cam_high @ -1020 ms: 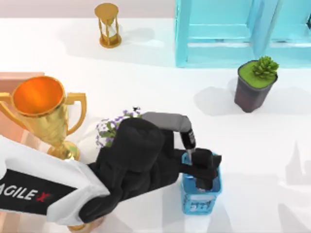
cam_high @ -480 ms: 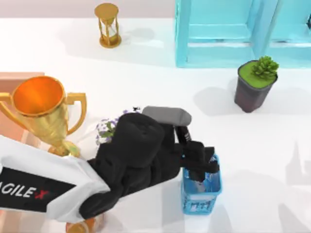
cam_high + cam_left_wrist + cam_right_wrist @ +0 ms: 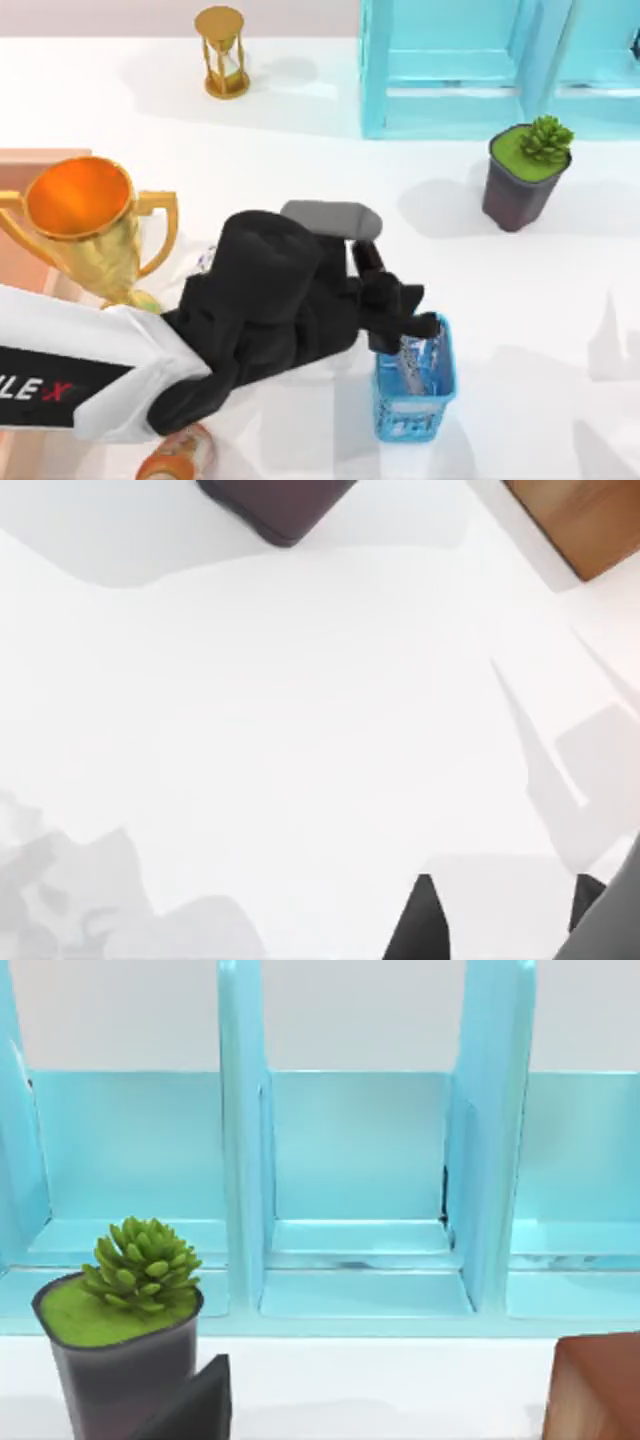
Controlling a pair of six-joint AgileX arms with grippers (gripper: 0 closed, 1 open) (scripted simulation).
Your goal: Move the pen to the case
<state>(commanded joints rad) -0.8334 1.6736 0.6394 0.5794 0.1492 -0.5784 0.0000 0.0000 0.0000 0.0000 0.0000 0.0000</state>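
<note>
The left gripper stood over the far rim of the blue mesh basket, its fingers pointing down toward the basket mouth. Whether its jaws were parted or clamped could not be told from above. In the left wrist view two dark fingertips appeared over the white table. The pen had its lower end still inside the basket, a pale barrel slanting against the mesh (its dark end stuck up above the gripper's fingers). An orange bottle lay at the near edge beneath the left arm. Further left stood the gold trophy, with the case behind it at the table's left edge, well apart from the basket. Beyond were the potted succulent, the hourglass and the turquoise cabinet.
</note>
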